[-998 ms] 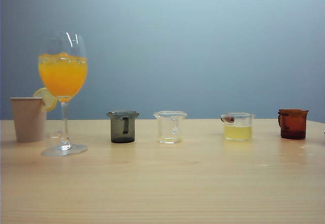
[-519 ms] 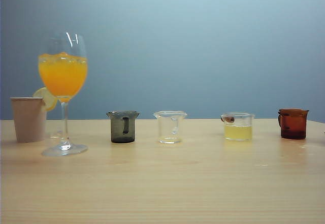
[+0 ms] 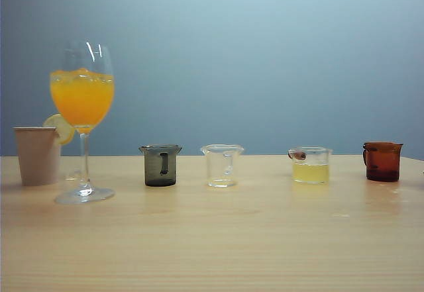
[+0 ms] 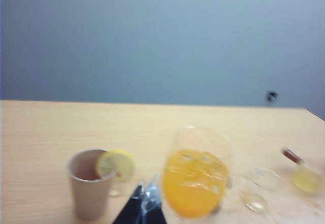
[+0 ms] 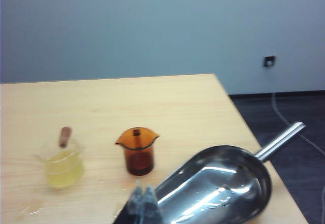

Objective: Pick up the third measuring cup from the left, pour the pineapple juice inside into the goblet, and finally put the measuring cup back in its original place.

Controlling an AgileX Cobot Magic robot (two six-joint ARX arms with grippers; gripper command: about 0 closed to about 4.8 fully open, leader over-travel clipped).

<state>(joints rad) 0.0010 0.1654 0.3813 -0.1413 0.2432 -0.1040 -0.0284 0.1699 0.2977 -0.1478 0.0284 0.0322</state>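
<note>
On the far left of the pale wood-grain table [image 3: 212,252] we see a beige paper cup [image 3: 37,155] with a lemon slice [image 3: 61,128] on its rim. Just beside it stands the goblet [image 3: 82,120], a tall clear stemmed glass holding opaque orange drink [image 3: 82,98].

Next along the row come a smoky grey measuring cup [image 3: 160,165], then an all-clear measuring cup with a flared spout [image 3: 222,165], which looks empty.

Third is the small clear straight-sided measuring cup with a reddish-brown tipped handle [image 3: 310,165]. It stands upright on the table, well apart from the goblet, with pale yellow pineapple juice [image 3: 311,173] in its lower part. An amber-brown measuring cup [image 3: 382,161] stands last on the right.

No arm shows in the exterior view. In the left wrist view the left gripper [image 4: 143,209] hangs near the paper cup and goblet; its tips look together, holding nothing, though the picture is blurred. In the right wrist view the right gripper [image 5: 142,203] is closed and empty, near a shiny metal scoop [image 5: 218,183] and the amber cup.
</note>
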